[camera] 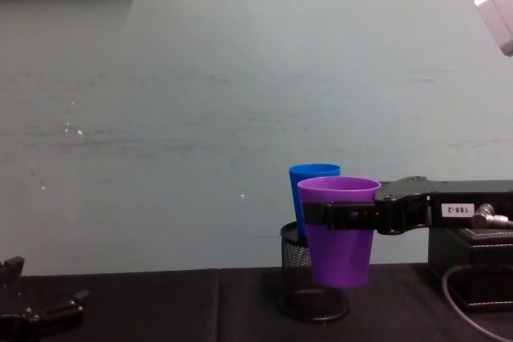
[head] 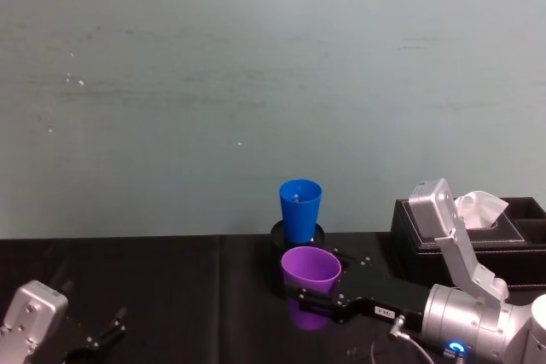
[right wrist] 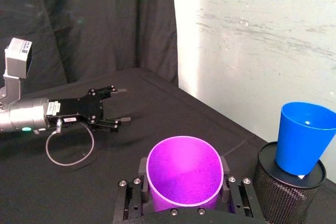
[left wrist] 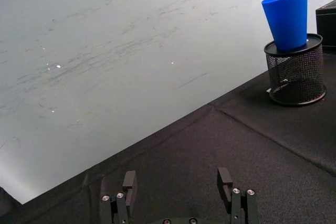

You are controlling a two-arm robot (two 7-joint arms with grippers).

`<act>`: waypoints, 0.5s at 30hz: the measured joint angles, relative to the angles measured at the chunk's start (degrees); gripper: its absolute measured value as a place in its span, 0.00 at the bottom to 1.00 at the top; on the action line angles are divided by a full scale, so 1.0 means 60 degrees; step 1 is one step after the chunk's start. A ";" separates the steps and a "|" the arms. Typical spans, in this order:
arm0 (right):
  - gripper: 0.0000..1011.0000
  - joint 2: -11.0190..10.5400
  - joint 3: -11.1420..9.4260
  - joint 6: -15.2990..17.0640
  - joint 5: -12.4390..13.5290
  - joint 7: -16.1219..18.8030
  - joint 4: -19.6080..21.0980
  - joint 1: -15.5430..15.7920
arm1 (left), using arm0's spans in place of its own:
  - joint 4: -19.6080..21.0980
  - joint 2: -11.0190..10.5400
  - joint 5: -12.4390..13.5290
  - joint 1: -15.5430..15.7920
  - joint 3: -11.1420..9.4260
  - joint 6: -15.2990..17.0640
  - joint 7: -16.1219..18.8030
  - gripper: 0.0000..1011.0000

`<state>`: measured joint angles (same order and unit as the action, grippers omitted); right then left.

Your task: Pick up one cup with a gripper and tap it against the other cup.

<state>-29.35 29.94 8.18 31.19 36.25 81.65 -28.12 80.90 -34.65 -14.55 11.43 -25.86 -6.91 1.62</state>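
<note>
Reading the right gripper (camera: 341,215) as clamped on the purple cup (camera: 341,258): one finger on each side of the body, a little under the rim. Holding it upright, mouth up, clear of the black tablecloth (head: 171,296), just in front of the wire-mesh pen holder (camera: 295,270) on the robot's side. Reaching in from the right of the holder, arm roughly level.

Seeing the blue cup (camera: 314,172) standing upright on the top of the holder, bottom resting on the flat surface, all of the body sticking out above. Showing the purple rim slightly lower than the blue rim from the chest view. Overlapping there, but showing a gap between the two cups from the right wrist view, so calling it near, not touching.

Putting the left gripper (left wrist: 177,177) low and well off to the left of the holder, just above the cloth, fingers spread with nothing between them.

Noting a black tissue box (head: 414,240) right of the holder, white tissue poking out of the top. Plain pale wall (head: 256,83) behind the holder.
</note>
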 joint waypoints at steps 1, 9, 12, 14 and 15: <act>0.73 0.0000 0.0000 0.0000 0.0000 0.0000 0.0000 0.0000 | 0.0000 0.0000 0.0000 0.0000 0.0000 0.0000 0.0000 0.99; 0.73 0.0001 0.0000 0.0000 0.0000 0.0000 0.0000 0.0000 | 0.0000 0.0001 0.0000 0.0000 0.0000 0.0000 0.0000 0.99; 0.73 0.0000 0.0000 0.0000 0.0000 0.0000 0.0000 0.0000 | 0.0000 0.0000 0.0001 0.0000 0.0000 0.0000 0.0000 0.99; 0.73 0.0000 0.0000 0.0000 0.0000 0.0000 0.0000 0.0000 | 0.0000 0.0000 0.0000 0.0001 0.0000 0.0000 0.0000 0.99; 0.73 0.0000 0.0000 0.0000 0.0000 0.0000 0.0000 0.0000 | 0.0000 0.0000 0.0000 0.0000 0.0000 0.0000 0.0000 0.99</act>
<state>-29.35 29.94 8.18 31.19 36.25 81.65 -28.12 80.90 -34.65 -14.55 11.43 -25.86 -6.91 1.62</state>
